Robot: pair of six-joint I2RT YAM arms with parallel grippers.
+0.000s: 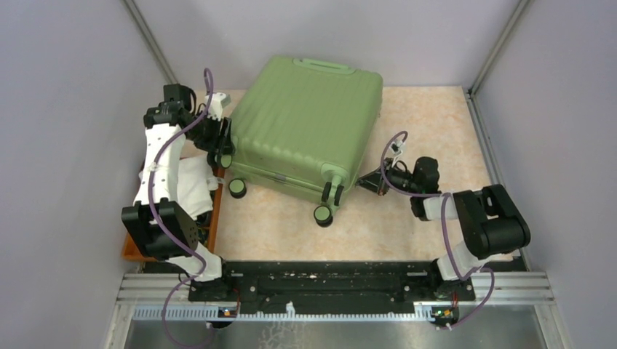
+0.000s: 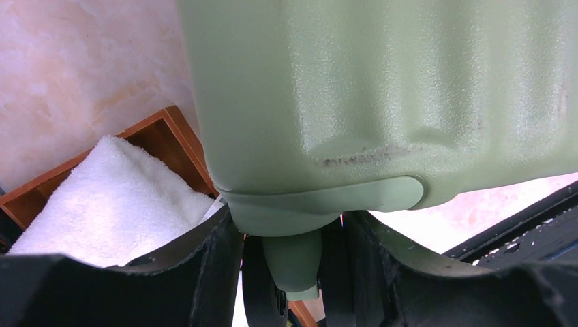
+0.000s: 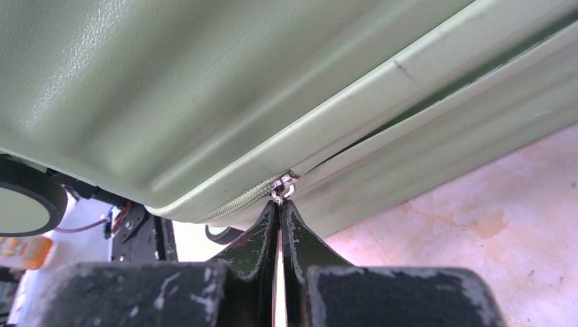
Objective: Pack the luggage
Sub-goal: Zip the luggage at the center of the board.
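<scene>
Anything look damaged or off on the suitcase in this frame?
A dark scuff streaks the suitcase shell near a corner. Also, past the zip pull pinched in the right pincer, the seam gapes, so the zip is only partly closed.

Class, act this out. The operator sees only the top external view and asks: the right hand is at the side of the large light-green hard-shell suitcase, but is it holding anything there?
Observer: Yes. The right wrist view shows the right hand shut on the small silver metal zipper pull at the seam of the light-green suitcase.
Operator: Is the zip done up there?
Observer: Only partly. The teeth are meshed on one side of the pull, and the seam gapes on the other.
Operator: And the left hand?
Observer: The left hand has its fingers either side of a green plastic wheel stem. I cannot tell whether they press it.
</scene>
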